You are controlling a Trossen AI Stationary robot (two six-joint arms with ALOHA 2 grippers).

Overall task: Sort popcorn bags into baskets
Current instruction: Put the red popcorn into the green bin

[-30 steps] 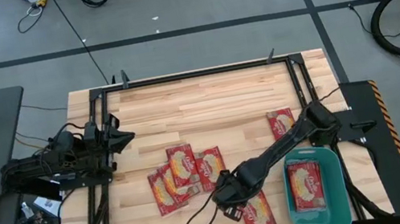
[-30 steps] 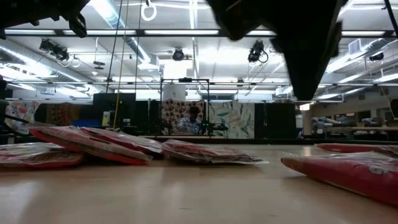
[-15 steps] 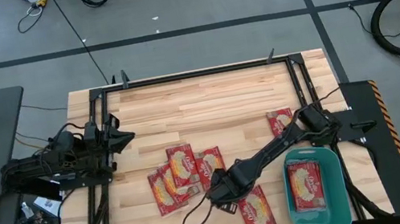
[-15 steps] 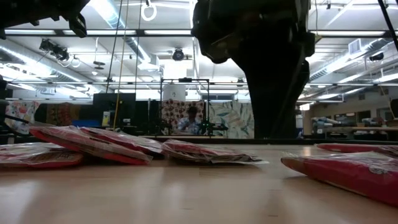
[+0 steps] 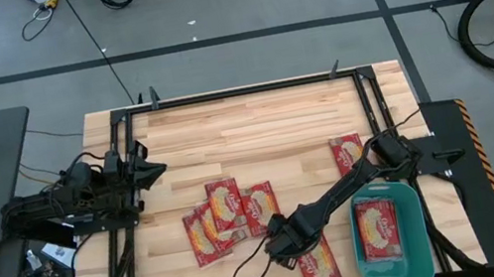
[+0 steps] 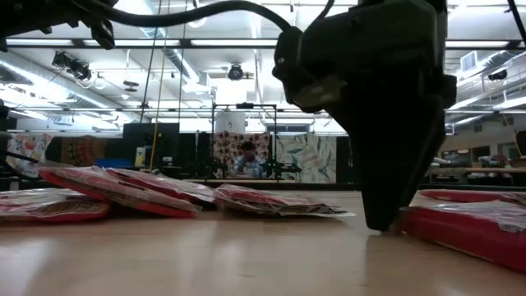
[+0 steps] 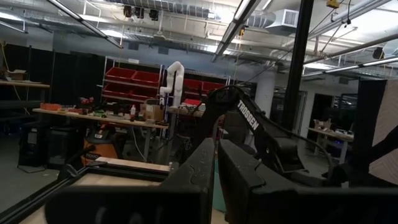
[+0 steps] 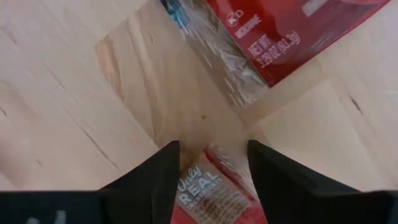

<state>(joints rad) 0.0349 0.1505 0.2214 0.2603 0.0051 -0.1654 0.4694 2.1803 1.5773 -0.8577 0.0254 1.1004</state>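
Right pincer [image 5: 279, 241] was down at desk level near the front middle of the wooden desk [image 5: 254, 122], fingers parted, straddling the upper short edge of a lone popcorn bag [image 5: 317, 260]. In the right wrist view its fingers [image 8: 155, 180] stood apart with the red bag end [image 8: 211, 186] between them; whether the pads touched the bag could not be told. In the low view the pincer's tip sat on the desk at the near edge of that bag [image 6: 472, 230].

That bag lay flat, long axis running roughly from the desk's front to its back, slightly tilted, just left of the teal basket [image 5: 419, 266].

The basket stood at the front right corner, long axis front to back, with one popcorn bag [image 5: 377, 229] flat inside, aligned the same way.

A cluster of overlapping bags [image 5: 225, 218] lay left of centre, each with its long axis roughly front to back, fanned a little. One more bag [image 5: 347, 154] lay alone beyond the basket, toward the right side, also lengthwise front to back.

Left pincer [image 5: 146, 170] rested at the left edge of the desk, well apart from the bags, fingers close together in the left wrist view.
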